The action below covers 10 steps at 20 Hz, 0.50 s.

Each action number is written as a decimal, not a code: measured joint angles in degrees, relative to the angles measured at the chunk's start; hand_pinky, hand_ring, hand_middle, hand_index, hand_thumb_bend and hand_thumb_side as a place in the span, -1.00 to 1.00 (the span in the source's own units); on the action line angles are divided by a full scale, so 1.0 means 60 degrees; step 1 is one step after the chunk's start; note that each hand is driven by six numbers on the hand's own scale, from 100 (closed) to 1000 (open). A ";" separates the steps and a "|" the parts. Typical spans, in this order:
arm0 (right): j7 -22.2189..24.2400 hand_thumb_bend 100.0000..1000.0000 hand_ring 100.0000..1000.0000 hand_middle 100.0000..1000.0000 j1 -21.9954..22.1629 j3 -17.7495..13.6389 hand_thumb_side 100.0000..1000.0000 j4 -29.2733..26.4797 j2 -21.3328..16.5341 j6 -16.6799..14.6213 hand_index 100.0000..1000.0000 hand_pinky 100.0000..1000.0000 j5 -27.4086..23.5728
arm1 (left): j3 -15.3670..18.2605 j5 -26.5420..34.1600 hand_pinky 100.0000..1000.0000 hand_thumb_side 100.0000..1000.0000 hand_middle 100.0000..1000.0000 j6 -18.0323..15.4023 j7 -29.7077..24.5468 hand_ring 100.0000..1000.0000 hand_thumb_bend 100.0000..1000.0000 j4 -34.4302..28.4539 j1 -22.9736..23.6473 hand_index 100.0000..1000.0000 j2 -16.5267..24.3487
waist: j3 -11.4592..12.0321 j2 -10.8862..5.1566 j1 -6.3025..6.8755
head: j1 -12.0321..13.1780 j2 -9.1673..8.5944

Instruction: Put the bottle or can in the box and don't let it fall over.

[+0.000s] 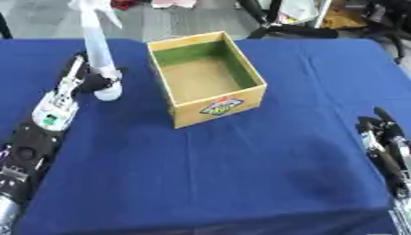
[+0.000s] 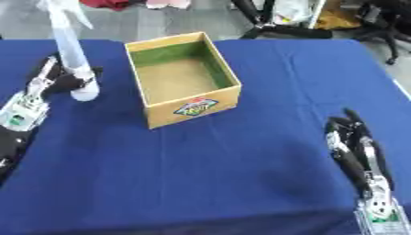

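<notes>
The left hand is gripping a pale spray bottle low on its body, fingers curled round the bottle just above its rounded base. The bottle is standing upright, its white trigger head at the top, and its base appears to be on or just over the blue surface — which of the two cannot be told. It is sitting just to the left of the cardboard box, apart from the near wall and not yet inside.

The low grasp looks deliberate: the bottle is tall and narrow, so holding it close to the base is leaving the top free to sway, yet it is keeping the fingers clear for setting the base down flat. The box is open at the top with a bare brown floor and green inner walls, a coloured label on its front face. Its walls are fairly high, so the bottle will likely need lifting well above the rim before crossing over, then lowering straight down to stand on the floor.

The right hand is resting idle near the lower right corner, fingers straight and relaxed, holding nothing, well apart from the box.
</notes>
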 measured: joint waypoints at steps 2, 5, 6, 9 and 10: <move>0.0002 -0.88 0.60 0.54 0.0000 0.0000 0.18 0.0000 0.0002 0.0002 0.97 0.70 0.0000 | -0.0025 0.0000 0.58 -1.00 0.61 0.0037 -0.0007 0.48 -1.00 -0.0020 -0.0010 -0.11 -0.0004 | 0.0003 -0.0001 -0.0001 | 0.0009 0.0000; 0.0003 -0.89 0.60 0.54 -0.0001 0.0000 0.18 0.0000 0.0012 0.0002 0.97 0.70 0.0000 | -0.0026 0.0111 0.57 -1.00 0.60 0.0113 0.0030 0.45 -1.00 -0.0103 -0.0011 -0.25 -0.0054 | 0.0030 -0.0001 -0.0005 | 0.0017 0.0000; 0.0003 -0.89 0.60 0.54 -0.0001 0.0000 0.18 0.0000 0.0018 0.0002 0.97 0.70 0.0000 | -0.0026 0.0201 0.56 -1.00 0.60 0.0145 0.0059 0.45 -1.00 -0.0158 -0.0011 -0.25 -0.0066 | 0.0044 -0.0001 -0.0007 | 0.0017 0.0000; 0.0003 -0.90 0.60 0.54 -0.0002 0.0000 0.18 0.0000 0.0024 0.0002 0.97 0.70 0.0000 | -0.0026 0.0636 0.56 -1.00 0.60 0.0240 0.0120 0.45 -1.00 -0.0501 -0.0011 -0.26 -0.0066 | 0.0053 -0.0001 -0.0024 | 0.0017 0.0000; 0.0003 -0.90 0.60 0.54 -0.0002 0.0000 0.18 0.0000 0.0024 0.0002 0.97 0.70 0.0000 | -0.0028 0.0788 0.56 -1.00 0.60 0.0253 0.0126 0.44 -1.00 -0.0677 -0.0017 -0.27 -0.0066 | 0.0053 -0.0001 -0.0028 | 0.0017 0.0000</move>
